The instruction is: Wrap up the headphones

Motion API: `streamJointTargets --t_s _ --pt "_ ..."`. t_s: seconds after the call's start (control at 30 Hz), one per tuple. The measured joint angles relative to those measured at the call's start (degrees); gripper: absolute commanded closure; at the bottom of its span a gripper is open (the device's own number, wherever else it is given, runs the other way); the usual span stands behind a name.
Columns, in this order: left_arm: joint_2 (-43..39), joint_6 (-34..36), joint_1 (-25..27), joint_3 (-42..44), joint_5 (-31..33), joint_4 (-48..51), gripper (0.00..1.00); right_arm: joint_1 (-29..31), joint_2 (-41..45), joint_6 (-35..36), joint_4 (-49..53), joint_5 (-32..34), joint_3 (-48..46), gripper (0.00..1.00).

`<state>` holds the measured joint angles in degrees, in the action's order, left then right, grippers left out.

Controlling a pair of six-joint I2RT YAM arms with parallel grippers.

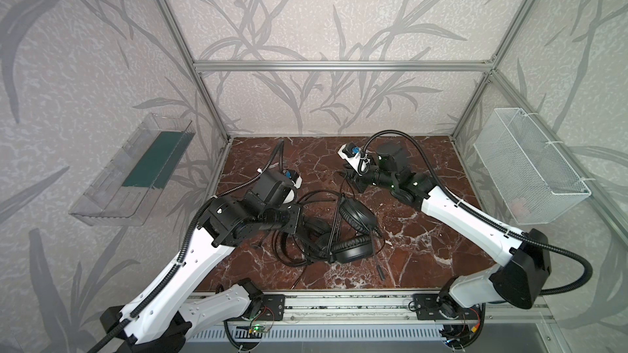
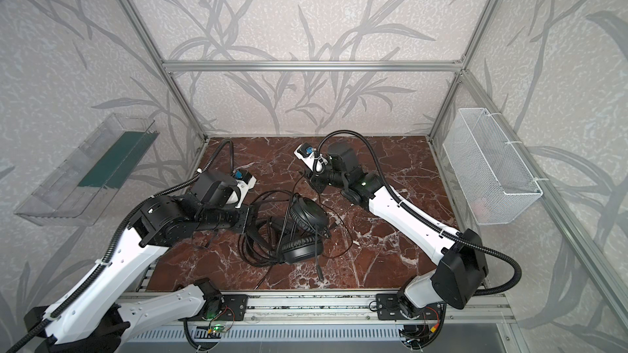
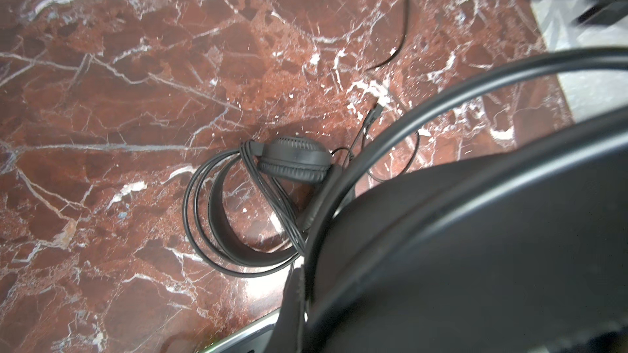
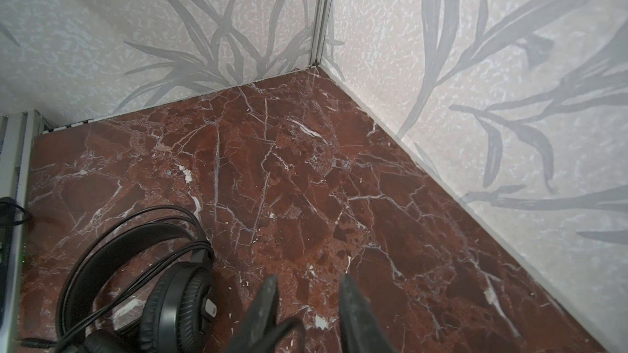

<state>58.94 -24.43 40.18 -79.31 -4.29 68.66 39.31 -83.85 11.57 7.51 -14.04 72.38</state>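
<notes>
One lying near the middle of the red-brown, white-veined marble counter point(image 1: 435, 232), a little toward its left edge, the other held up above it by the left gripper, the two black over-ear headphones point(image 1: 356, 219) overlap in both top views, with one round padded earcup point(image 2: 299, 249) nearer the front edge. Loops of thin black cable point(image 1: 289, 249) spread on the side toward the left edge. A slim black jack plug point(image 1: 380, 270) hangs in the air apart from the heap toward the front edge. From the left wrist, one headset point(image 3: 292, 159) shows cable wound in several turns around its headband beside the earcup. The white and black left arm point(image 1: 190, 266) reaches over the heap from the left. The left fingers are hidden under its wrist; they are closed, and they hold the raised headset. The right fingers point(image 4: 266, 300) sit behind the heap, toward the rear edge, partly parted with bare marble between the tips. A slack strand of cable loops by their base, not pinched.
</notes>
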Motion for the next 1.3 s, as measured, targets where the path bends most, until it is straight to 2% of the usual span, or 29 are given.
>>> streamJointTargets --t_s 0.3,0.6,0.83,1.0,1.3 --pt "3.8 -2.8 -0.6 -8.5 1.7 0.9 1.00 -0.3 -0.2 -8.1 -6.1 -1.9 -11.3 0.51" --pt "6.8 -6.2 -2.9 -15.8 1.5 2.1 1.00 -0.3 -0.3 -12.9 -10.0 -5.5 -16.7 0.45" --pt "7.1 -8.3 -8.4 -19.2 -1.4 2.6 1.00 -0.3 1.0 -17.5 -18.0 -7.1 -27.5 0.41" --pt "7.4 -9.3 -13.0 -19.6 -3.9 2.8 1.00 -0.3 3.1 -19.1 -21.3 -6.9 -31.2 0.40" --pt "10.2 -10.5 -14.1 -24.1 -6.8 3.0 1.00 -0.3 6.4 -21.5 -29.0 -5.7 -39.2 0.37"
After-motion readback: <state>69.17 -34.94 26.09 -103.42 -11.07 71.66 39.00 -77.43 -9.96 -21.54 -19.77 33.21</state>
